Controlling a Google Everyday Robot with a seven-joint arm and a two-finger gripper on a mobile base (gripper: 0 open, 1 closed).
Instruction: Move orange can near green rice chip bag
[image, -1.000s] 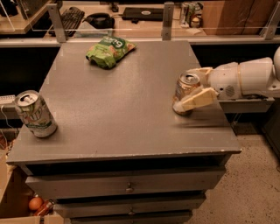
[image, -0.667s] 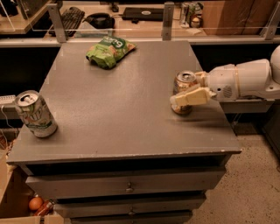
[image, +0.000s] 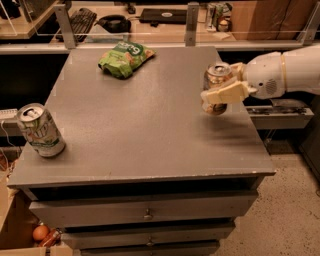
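Standing at the near left corner of the matte grey cabinet top, a white-and-green can sits well apart from the rest. Farther back at right, the gripper is clamped on the orange can (smooth cylinder, silver top). Farthest, left of centre, lies the crinkly, soft green rice chip bag.

The robot's white two-finger gripper reaches in over the right edge of the flat grey tabletop. Its cream fingers are clasped on either side of a small orange-tan metal can with a silver top. The can is held upright above the tabletop. A soft bright green snack bag lies near the back edge, well apart from it. A white-and-green drink can stands by the left edge, towards the front-left corner.
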